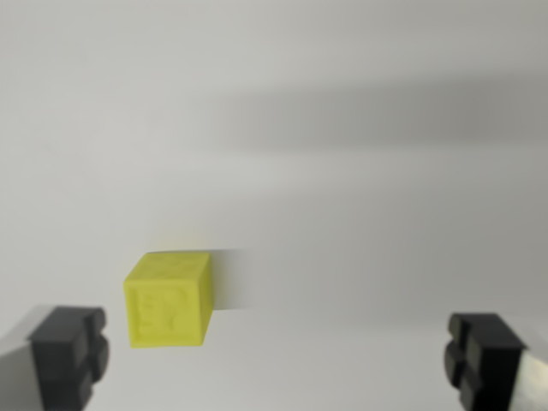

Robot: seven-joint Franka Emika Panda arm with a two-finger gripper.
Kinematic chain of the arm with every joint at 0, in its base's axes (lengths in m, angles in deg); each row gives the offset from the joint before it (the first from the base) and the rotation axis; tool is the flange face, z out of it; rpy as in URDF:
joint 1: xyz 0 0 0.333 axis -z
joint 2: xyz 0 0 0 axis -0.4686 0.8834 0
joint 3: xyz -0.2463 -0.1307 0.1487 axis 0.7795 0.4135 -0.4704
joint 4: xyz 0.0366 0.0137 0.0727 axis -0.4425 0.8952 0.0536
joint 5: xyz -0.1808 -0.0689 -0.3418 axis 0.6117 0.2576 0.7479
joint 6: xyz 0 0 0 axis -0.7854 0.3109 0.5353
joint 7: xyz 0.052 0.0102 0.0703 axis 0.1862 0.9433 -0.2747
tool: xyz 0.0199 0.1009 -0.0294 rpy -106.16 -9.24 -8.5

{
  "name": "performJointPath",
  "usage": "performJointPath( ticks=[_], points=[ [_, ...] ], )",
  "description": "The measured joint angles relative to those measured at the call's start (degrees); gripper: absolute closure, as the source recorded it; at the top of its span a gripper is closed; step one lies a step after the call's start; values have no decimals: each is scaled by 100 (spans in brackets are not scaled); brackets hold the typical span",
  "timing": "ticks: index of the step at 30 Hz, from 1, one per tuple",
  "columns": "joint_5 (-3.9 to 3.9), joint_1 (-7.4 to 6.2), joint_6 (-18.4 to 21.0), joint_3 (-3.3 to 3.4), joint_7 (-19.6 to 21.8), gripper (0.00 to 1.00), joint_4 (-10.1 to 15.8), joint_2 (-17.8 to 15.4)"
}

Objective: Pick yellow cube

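Two fingertips (pixel 68 355) half cropped, yellow cube (pixel 169 298) sharp

Jaws wide apart, empty

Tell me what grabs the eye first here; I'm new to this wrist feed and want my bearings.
The yellow cube stands out, bright on a plain white surface, low on the wrist view's left. The end effector frames the bottom edge, its dark fingers wide apart; the cube sits just inside the left one, off centre.
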Motion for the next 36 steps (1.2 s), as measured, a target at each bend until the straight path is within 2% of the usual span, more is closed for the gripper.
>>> performJointPath(
  ticks=[20,36],
  points=[
    [-1,-297,-737,0,218,0,619,176],
    [-18,-564,-1366,0,408,0,1023,443]
  ],
)
